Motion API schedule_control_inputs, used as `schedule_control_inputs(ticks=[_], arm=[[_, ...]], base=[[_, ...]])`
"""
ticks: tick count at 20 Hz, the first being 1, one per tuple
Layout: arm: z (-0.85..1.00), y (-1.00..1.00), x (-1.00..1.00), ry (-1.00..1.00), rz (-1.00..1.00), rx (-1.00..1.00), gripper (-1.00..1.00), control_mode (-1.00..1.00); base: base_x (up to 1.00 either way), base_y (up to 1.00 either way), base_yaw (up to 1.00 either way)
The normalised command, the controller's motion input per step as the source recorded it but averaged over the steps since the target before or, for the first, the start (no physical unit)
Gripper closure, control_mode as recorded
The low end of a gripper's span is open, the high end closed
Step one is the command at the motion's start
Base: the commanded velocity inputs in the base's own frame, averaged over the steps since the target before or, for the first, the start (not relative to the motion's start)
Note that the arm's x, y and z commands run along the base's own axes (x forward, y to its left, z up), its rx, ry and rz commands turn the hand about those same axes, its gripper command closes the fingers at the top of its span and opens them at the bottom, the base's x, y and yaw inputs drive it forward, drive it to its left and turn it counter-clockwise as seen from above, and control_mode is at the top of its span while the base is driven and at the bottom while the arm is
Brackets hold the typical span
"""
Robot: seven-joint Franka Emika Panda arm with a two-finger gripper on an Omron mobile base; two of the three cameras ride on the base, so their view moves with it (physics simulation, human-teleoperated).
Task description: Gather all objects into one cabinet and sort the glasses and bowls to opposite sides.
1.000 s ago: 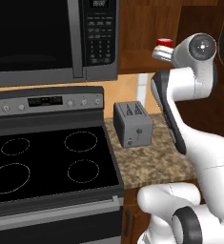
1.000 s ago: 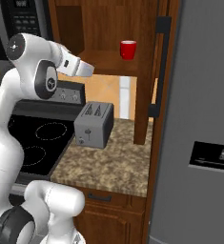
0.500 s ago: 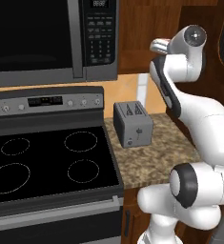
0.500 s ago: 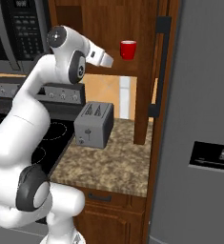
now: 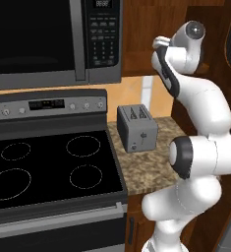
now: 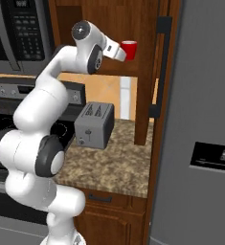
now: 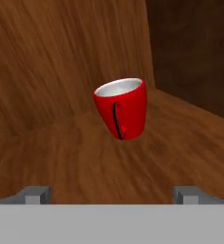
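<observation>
Fingers spread wide and empty, the gripper (image 7: 112, 195) faces the small red handled mug (image 7: 121, 108) at twelve o'clock, not yet grasped.

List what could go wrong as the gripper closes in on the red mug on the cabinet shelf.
1. The red mug stands alone on the shelf, with nothing bracing it; an off-centre approach by the open gripper might push or tip it.
2. Its handle faces the hand, so a finger could catch on it.
3. The cabinet's side wall is nearby; the hand may clip it.
</observation>
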Motion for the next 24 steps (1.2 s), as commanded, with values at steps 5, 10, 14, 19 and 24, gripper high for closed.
schedule_control_inputs(ticks=[5, 10, 14, 19, 24], arm=[[-0.06, -0.10, 0.70, 0.09, 0.00, -0.01, -1.00, -1.00], [-0.10, -0.33, 0.61, 0.02, 0.00, 0.00, -1.00, -1.00], [-0.11, -0.21, 0.52, 0.00, 0.00, 0.00, -1.00, -1.00], [-0.19, 0.00, 0.58, 0.00, 0.00, -0.02, -1.00, -1.00], [-0.05, -0.11, 0.43, 0.00, 0.00, 0.00, -1.00, -1.00]], base=[[0.00, 0.00, 0.00], [0.00, 0.00, 0.00], [0.00, 0.00, 0.00], [0.00, 0.00, 0.00], [0.00, 0.00, 0.00]])
